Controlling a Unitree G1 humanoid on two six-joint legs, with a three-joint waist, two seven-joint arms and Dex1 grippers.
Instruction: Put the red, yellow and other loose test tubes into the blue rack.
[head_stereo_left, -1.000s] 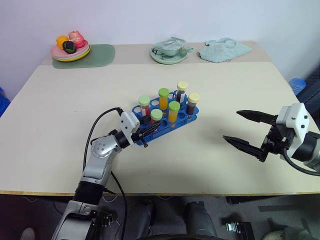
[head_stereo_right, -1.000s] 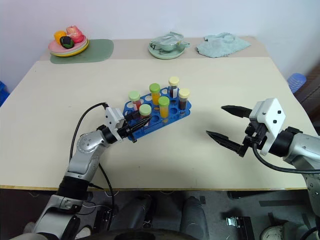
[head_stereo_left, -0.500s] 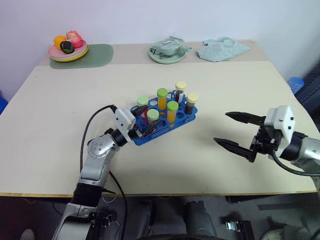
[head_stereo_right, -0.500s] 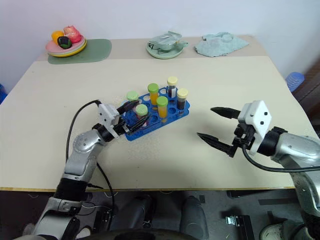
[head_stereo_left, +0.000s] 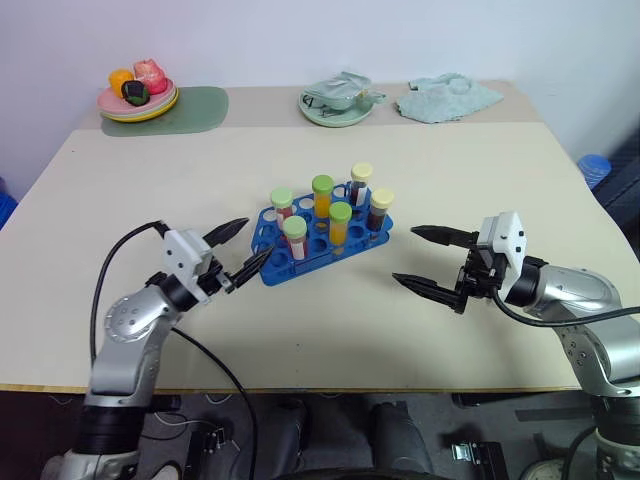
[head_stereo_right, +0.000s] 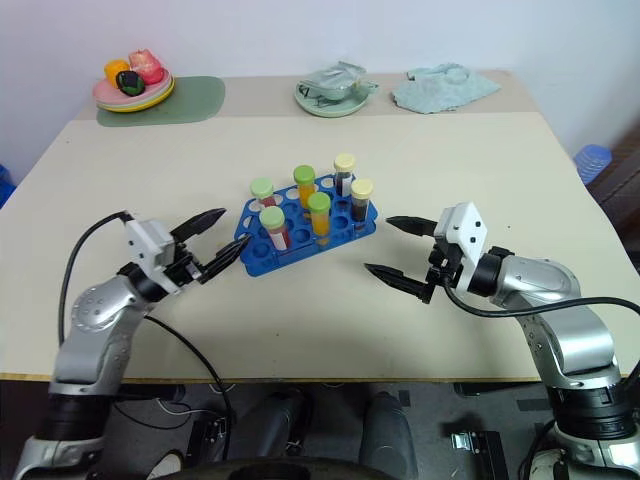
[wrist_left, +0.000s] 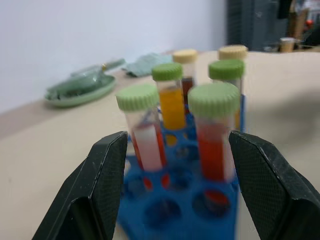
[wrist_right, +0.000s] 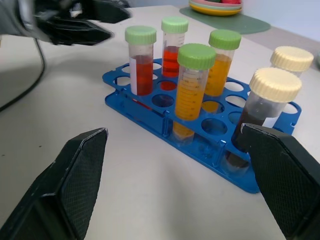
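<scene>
The blue rack (head_stereo_left: 318, 243) sits mid-table on the cream table (head_stereo_left: 470, 170). Several capped tubes stand upright in it: red ones with green caps (head_stereo_left: 294, 237), yellow-orange ones with green caps (head_stereo_left: 340, 224), and dark ones with cream caps (head_stereo_left: 381, 209). My left gripper (head_stereo_left: 256, 240) is open and empty, just off the rack's near left corner and pointing at it. My right gripper (head_stereo_left: 405, 255) is open and empty, a short way right of the rack. The right wrist view looks across the same rack (wrist_right: 150, 102) and its yellow tube (wrist_right: 192, 92). The left wrist view has a red tube (wrist_left: 212, 142) between my fingers (wrist_left: 102, 187).
At the back left, a plate of fruit (head_stereo_left: 137, 97) rests on a green mat (head_stereo_left: 198, 108). A green dish (head_stereo_left: 338, 104) and a teal cloth (head_stereo_left: 448, 98) lie along the back edge. A black cable (head_stereo_left: 120, 265) loops from my left arm.
My left gripper, shut at the rack's near corner a second ago, has opened and drawn back to the left. My right gripper has moved left toward the rack, still open.
</scene>
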